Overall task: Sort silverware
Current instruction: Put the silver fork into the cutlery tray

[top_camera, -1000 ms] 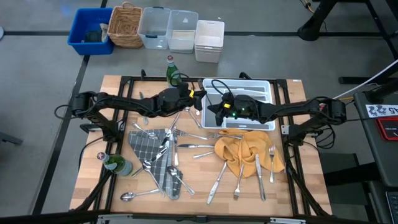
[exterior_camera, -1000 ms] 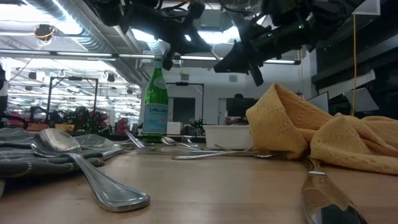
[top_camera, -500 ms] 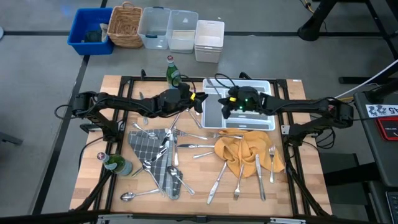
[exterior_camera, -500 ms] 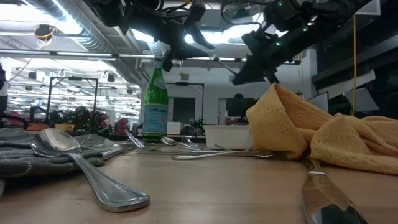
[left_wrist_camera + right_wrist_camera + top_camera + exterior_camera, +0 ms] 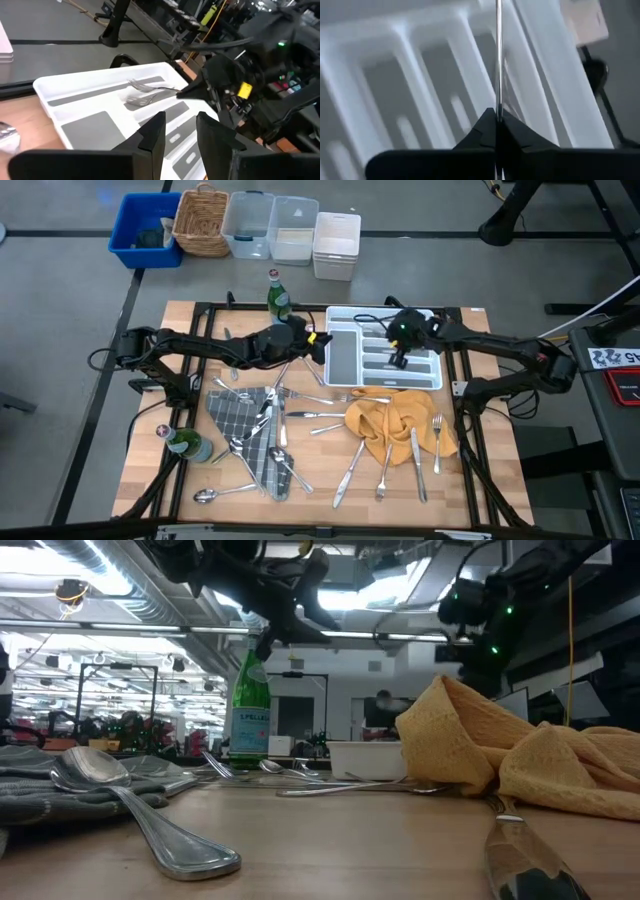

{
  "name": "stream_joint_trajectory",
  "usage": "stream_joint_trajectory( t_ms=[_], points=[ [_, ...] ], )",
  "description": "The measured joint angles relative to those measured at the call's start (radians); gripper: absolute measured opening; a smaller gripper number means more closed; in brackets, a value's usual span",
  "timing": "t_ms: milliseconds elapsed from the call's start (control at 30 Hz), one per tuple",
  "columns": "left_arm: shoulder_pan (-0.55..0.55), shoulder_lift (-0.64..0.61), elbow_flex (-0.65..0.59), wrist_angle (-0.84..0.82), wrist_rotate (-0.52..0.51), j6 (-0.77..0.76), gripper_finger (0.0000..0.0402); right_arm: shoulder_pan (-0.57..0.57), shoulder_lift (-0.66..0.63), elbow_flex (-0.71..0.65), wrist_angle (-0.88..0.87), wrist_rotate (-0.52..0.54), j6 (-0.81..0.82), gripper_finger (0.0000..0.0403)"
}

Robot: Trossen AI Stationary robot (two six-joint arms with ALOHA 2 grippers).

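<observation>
Your right hand (image 5: 398, 358) hangs over the white cutlery tray (image 5: 342, 376), its fingers pressed together on a thin metal utensil (image 5: 498, 60) that runs straight out from the fingertips above the tray's narrow slots; it is a fork. Your left hand (image 5: 179, 131) sits just off the tray's left edge with its fingers spread a little and nothing between them. From its wrist camera you see one fork (image 5: 145, 90) already lying in a long compartment, another held by the right hand, and the right arm close beyond them.

Around you, a green glass bottle (image 5: 277, 297) stands just behind the left hand, near the worktop's (image 5: 490, 460) back edge. A second green bottle (image 5: 186, 443) stands at the left front. Most of the silverware (image 5: 300, 408) is scattered in front of the tray: some on a grey checked cloth (image 5: 240, 420), some between that and a mustard-yellow cloth (image 5: 390, 422), more beside and in front of the yellow cloth. A knife (image 5: 140, 810) lies nearest the low camera.

Both hands are close together at the tray, so the room between them is tight. Bare wood shows along the worktop's right front corner. Off the worktop behind sit a blue bin (image 5: 146, 230), a wicker basket (image 5: 202, 222) and clear containers (image 5: 272, 226).
</observation>
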Motion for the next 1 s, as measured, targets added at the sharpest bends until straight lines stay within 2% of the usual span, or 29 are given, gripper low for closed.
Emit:
stream_joint_trajectory(
  t_ms=[233, 467, 567, 767, 1000],
  points=[
    [0.000, 0.000, 0.000, -0.039, 0.000, 0.000, 0.0096, -0.119, 0.058, 0.000, 0.000, -0.002, -0.180, 0.0003],
    [0.000, 0.000, 0.000, -0.066, 0.000, 0.000, 0.0095, -0.206, 0.110, 0.000, -0.021, -0.091, -0.334, 0.0006],
    [0.000, 0.000, 0.000, -0.070, 0.000, 0.000, 0.0095, -0.235, 0.139, 0.000, -0.015, -0.096, -0.389, 0.0006],
    [0.000, 0.000, 0.000, -0.092, 0.000, 0.000, 0.0095, -0.290, 0.205, 0.000, -0.013, -0.092, -0.453, 0.0009],
    [-0.001, 0.000, 0.000, -0.093, 0.000, 0.028, 0.0095, -0.305, 0.261, 0.000, 0.024, -0.039, -0.460, 0.0024]
  ],
)
